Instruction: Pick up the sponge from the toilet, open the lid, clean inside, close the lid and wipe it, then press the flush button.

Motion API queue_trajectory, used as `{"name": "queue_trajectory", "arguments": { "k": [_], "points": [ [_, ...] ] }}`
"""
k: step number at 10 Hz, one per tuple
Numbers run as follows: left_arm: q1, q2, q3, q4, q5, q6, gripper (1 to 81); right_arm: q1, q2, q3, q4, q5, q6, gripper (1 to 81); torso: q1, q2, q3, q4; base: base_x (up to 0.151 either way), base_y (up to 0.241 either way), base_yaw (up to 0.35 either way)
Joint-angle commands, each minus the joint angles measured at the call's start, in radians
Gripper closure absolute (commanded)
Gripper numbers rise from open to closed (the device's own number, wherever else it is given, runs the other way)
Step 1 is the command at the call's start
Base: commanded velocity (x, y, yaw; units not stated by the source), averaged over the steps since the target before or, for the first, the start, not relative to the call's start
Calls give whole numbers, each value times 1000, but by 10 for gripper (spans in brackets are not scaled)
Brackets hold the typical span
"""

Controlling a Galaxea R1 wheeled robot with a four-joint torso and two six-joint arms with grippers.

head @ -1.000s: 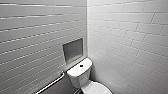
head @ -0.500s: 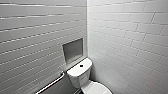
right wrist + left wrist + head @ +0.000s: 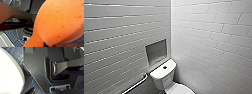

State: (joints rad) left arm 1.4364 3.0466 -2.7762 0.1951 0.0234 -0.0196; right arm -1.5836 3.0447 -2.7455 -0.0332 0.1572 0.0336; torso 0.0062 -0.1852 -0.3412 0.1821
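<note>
A grab bar (image 3: 135, 85) runs along the left tiled wall, with a recessed niche (image 3: 156, 51) beyond it. In the corner stands the toilet (image 3: 162, 75), the flush button (image 3: 164, 67) in the middle of its tank top. In the left wrist view a white rounded surface sits over the dark tiled floor (image 3: 13, 53); whether the left tool (image 3: 50, 93) is spread or pressed together, I cannot tell. The right tool (image 3: 52, 45) pinches the sponge (image 3: 60, 21), which is squeezed narrow at the grip.
</note>
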Motion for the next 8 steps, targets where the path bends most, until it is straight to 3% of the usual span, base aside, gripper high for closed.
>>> {"name": "queue_trajectory", "arguments": {
  "k": [1, 8],
  "points": [
    [-33, -8, -3, 7, 59, 7, 10, 13, 4, 0, -14, -62, -3, 811, 0, 0, 0, 0, 78, 0, 0],
    [-32, -6, -2, 7, 58, 7, 10, 10, 2, 0, -13, -62, -1, 811, 0, 0, 0, 0, 87, 0, 0]
  ]
}}
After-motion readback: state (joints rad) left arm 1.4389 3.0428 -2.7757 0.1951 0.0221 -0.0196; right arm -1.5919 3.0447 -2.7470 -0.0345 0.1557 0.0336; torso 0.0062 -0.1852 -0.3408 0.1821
